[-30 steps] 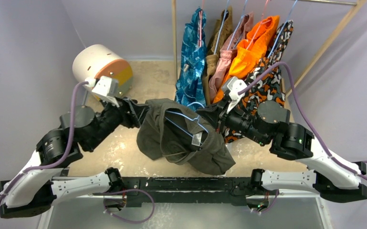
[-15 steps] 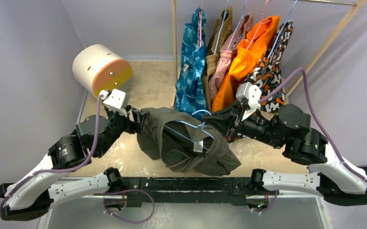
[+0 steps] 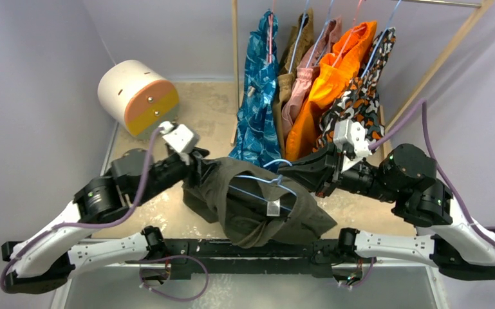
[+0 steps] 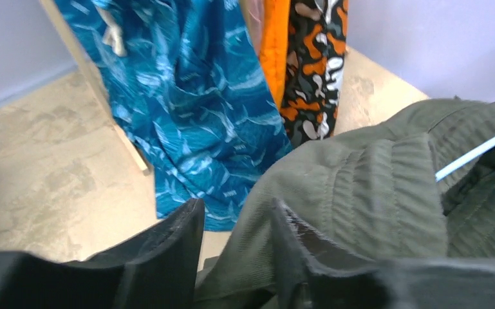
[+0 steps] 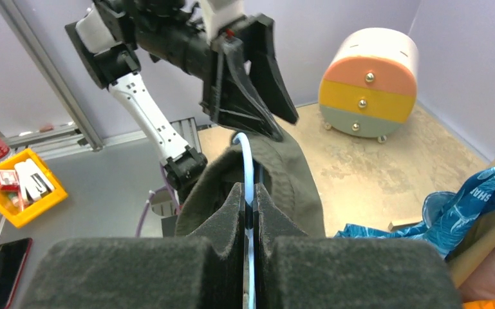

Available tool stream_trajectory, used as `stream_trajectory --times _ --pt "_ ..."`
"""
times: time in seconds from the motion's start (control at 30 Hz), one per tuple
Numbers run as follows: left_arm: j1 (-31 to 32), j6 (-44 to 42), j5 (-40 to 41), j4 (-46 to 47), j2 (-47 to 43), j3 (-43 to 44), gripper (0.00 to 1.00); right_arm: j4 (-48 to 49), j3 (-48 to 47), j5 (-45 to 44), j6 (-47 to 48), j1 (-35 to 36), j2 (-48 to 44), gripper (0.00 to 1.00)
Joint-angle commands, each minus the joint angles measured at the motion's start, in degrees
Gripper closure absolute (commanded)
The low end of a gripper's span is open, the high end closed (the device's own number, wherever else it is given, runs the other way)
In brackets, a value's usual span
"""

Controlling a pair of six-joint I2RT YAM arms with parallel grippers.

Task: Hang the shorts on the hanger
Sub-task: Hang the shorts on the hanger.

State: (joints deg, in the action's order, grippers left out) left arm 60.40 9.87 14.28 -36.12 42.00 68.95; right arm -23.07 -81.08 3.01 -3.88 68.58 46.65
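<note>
Part of the hanger (image 5: 247,161) is buried inside the shorts (image 3: 251,215); we see the hook and long runs of its blue wire. From above, the cloth covers the tips of the left gripper (image 4: 237,215). Its wrist view cuts the fingers off below, so we cannot tell whether they pinch the fabric. Print on the white tag (image 3: 272,207) is too small to read.
</note>
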Motion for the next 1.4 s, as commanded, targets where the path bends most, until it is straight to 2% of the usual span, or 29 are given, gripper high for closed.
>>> stream_trajectory --times 0.0,0.1,0.2,0.23,0.3,0.4,0.47,0.57,0.7,0.83,1.17,1.37 --pt "-0.13 -0.82 -0.24 -3.28 4.48 -0.35 0.68 8.76 -1.45 3.28 -0.39 0.02 -2.19 1.0" --pt "-0.13 0.11 3.27 -4.23 5.72 -0.66 0.84 9.1 -1.57 2.54 -0.5 0.04 -2.75 1.0" --pt "-0.11 0.67 7.68 -5.23 6.22 -0.3 0.91 8.55 -1.82 1.66 -0.22 0.05 -2.59 1.0" --pt "-0.11 0.86 9.3 -5.26 6.05 0.0 0.9 8.16 -1.86 1.37 -0.1 0.05 -2.34 1.0" --pt "-0.13 0.95 12.02 -4.92 4.89 0.9 0.81 7.55 -1.89 0.99 0.23 0.06 -1.87 1.0" --pt "-0.18 0.15 12.82 -2.68 1.03 2.33 0.6 7.2 -1.76 1.03 0.53 0.07 -1.39 1.0" --pt "-0.17 -1.2 10.24 -0.48 -1.99 2.68 0.5 7.03 -1.86 1.1 0.76 0.08 -1.24 1.0" --pt "-0.16 -3.27 3.19 1.59 -5.72 2.93 0.43 6.99 -2.04 1.74 0.91 0.04 -1.0 1.0" --pt "-0.14 -5.99 -14.13 -0.95 -6.66 3.88 0.41 6.79 -2.33 2.88 0.97 -0.02 -0.49 1.0" --pt "-0.12 -7.15 -22.75 -6.55 -2.96 4.41 0.41 6.89 -2.31 4.11 0.98 0.08 0.25 1.0" --pt "-0.12 -16.82 -30.23 -7.64 0.63 2.28 0.39 7.19 -2.89 6.59 0.72 -0.01 1.99 1.0" --pt "-0.12 -18.06 -32.74 -5.47 2.13 1.94 0.39 7.71 -2.82 7.4 0.45 -0.02 2.58 1.0"
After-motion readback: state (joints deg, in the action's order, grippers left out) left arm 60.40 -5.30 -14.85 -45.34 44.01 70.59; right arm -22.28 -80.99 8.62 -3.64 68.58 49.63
